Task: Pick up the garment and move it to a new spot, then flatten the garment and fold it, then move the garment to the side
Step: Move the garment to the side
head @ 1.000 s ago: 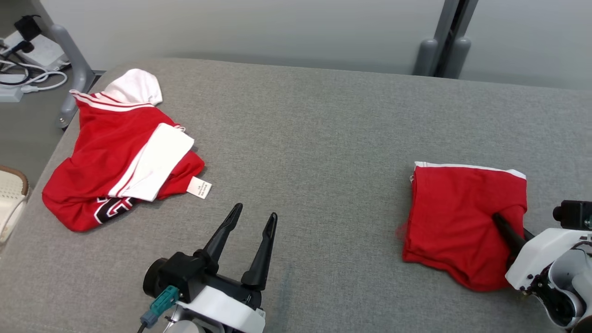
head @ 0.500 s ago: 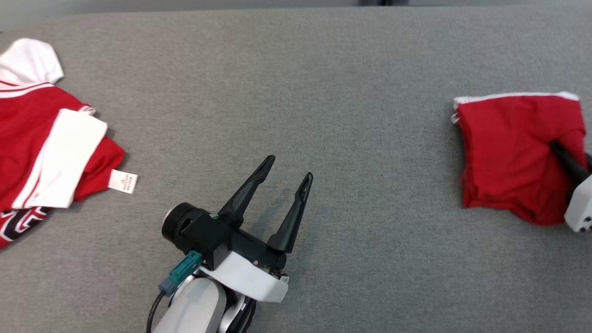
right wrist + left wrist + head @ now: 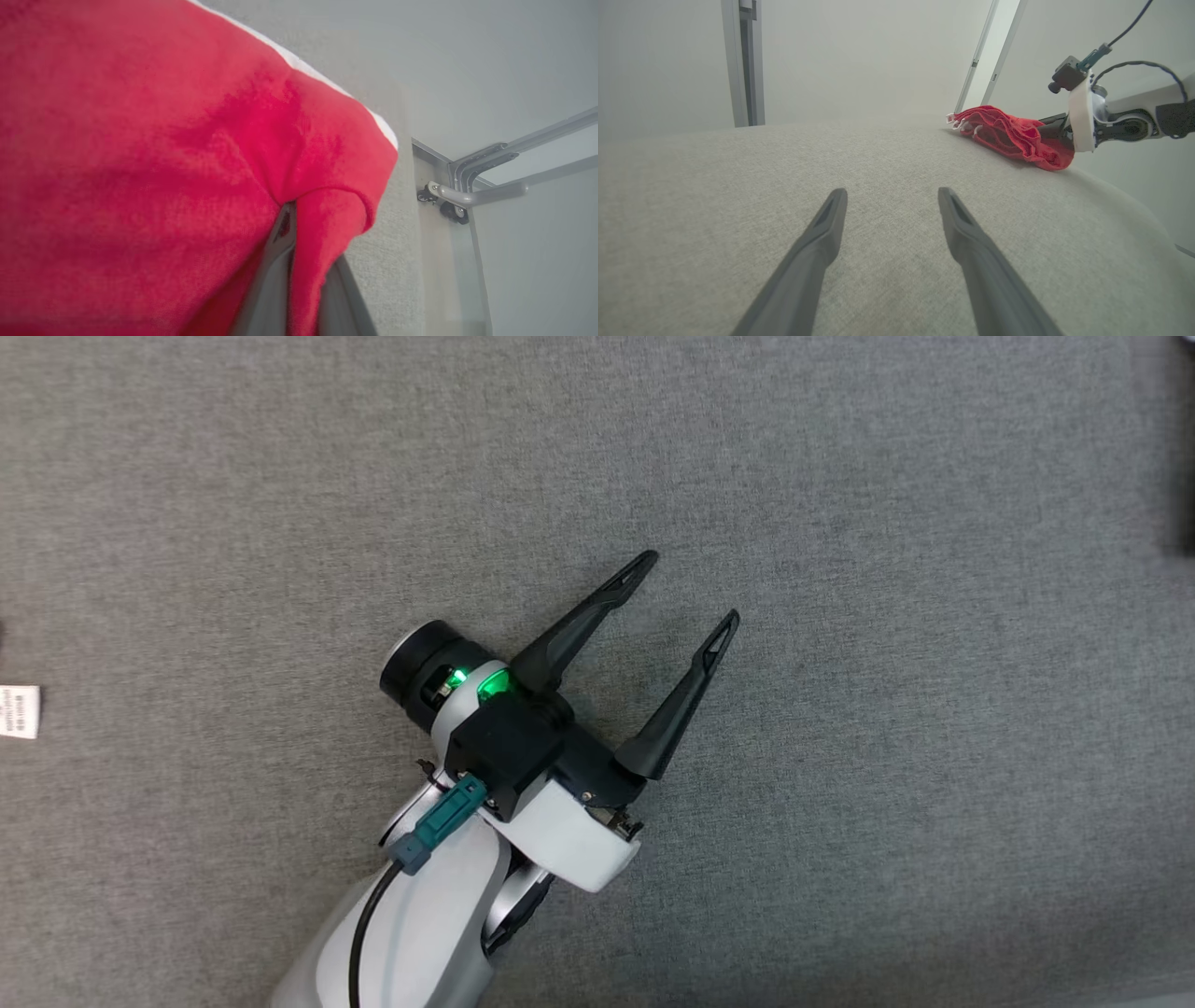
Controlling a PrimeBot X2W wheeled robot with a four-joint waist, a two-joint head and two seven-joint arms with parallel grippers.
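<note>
L gripper (image 3: 690, 586): head view, frame centre, fingers pointing to upper right. Jaws spread wide, nothing btwn them, just bare grey cushion (image 3: 934, 803) underneath. Faint shadow under the fingers; the tips hover over the cushion. Green light glows on the wrist. L wrist view has both fingers rising from the bottom edge, well apart, over the cushion.

R gripper (image 3: 292, 224): closed tight on the garment (image 3: 163, 140). In R wrist view a fold of red cloth is pinched btwn the 2 fingers at bottom centre. Cloth runs btwn them, w/ the L finger's tip in plain view; much of both fingers shows.

Garment: red w/ white trim along one edge. In L wrist view it sits at upper right, bunched in folds on the cushion near its edge, w/ the R gripper at its right end. Its far side isn't visible from there.

Hard to read:
- White tag (image 3: 19, 711), cut off at head view's left edge, print too small.
- Dark blur (image 3: 1184, 448) at the upper right edge, can't ID.
- R wrist view, right side: grey metal frame (image 3: 486, 186) w/ a caster, partly cut off.
</note>
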